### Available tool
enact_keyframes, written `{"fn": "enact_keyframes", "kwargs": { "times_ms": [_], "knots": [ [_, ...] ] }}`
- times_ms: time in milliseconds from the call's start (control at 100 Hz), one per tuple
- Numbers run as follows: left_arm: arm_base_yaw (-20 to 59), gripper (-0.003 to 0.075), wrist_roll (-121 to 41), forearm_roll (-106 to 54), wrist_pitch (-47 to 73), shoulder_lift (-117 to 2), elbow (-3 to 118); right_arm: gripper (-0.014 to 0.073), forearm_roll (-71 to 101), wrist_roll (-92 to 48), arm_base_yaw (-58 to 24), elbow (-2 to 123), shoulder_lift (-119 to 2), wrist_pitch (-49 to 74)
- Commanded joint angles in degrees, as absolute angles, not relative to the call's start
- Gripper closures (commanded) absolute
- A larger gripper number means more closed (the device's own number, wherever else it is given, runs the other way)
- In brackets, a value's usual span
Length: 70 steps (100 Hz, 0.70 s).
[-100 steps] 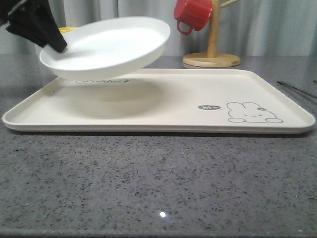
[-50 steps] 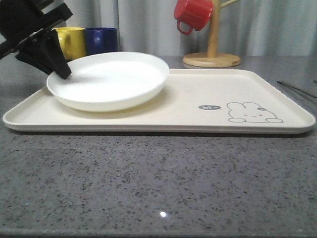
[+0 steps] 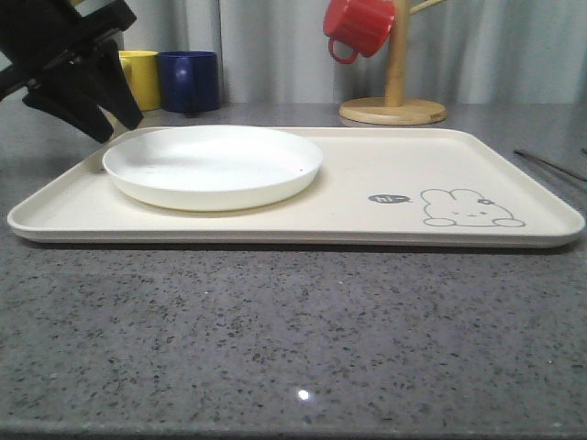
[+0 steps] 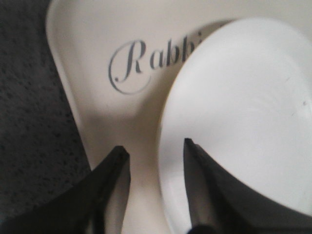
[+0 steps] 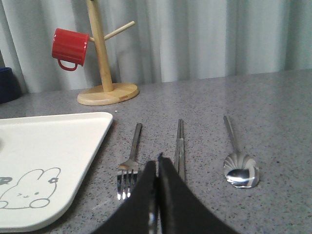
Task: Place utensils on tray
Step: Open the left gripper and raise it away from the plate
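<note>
A round, shallow white plate [image 3: 213, 166] is seen resting flat on the left half of the cream tray [image 3: 367, 229], which lies on the grey speckled counter [image 3: 293, 339]; the tray's low rim, rounded corners, grey rabbit drawing [image 3: 470, 209] at right and "Rabbit" script [image 4: 146, 63] near the plate are visible. To the right of the tray, on the counter, a slim silver fork [image 5: 129, 163], a pair of flat metal chopsticks [image 5: 180, 146] and a spoon [image 5: 239, 161] are laid side by side, handles pointing away toward the curtain, w/ the fork nearest the tray edge. The left gripper [image 3: 108, 124] is held up at the tray's back-left corner, tilted down toward the plate's rim; in the left wrist view its jaws are parted moderately, one finger [image 4: 109, 183] over bare tray, the other over the plate's rim, nothing gripped. The right gripper [image 5: 157, 180] is seen low over the counter, betw. fork and chopsticks, jaws pressed together and empty. Behind: yellow mug [image 3: 139, 78], blue mug [image 3: 190, 81], and a red mug [image 3: 358, 26] hung on a wooden mug tree [image 3: 394, 92].
</note>
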<state>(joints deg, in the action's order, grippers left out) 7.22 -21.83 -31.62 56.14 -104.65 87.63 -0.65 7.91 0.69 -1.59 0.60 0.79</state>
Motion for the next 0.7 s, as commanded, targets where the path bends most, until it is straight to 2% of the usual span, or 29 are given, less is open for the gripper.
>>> {"fn": "enact_keyframes", "kwargs": {
  "times_ms": [0, 220, 530, 690],
  "knots": [
    [7.44, 0.0451, -21.39, -34.26, 50.75, -98.25, 89.22, 0.0662, -0.6, 7.43, 0.99, -0.54, 1.52, -3.93],
    [7.44, 0.0451, -21.39, -32.17, 39.27, -86.84, 81.54, 0.0662, -0.6, 7.43, 0.99, -0.54, 1.52, -3.93],
    [7.44, 0.0451, -21.63, -28.02, 16.15, -61.33, 54.77, 0.0662, -0.6, 7.43, 0.99, -0.54, 1.52, -3.93],
    [7.44, 0.0456, -21.63, -27.62, 9.63, -46.39, 41.9, 0.0662, -0.6, 7.43, 0.99, -0.54, 1.52, -3.93]
  ]
}}
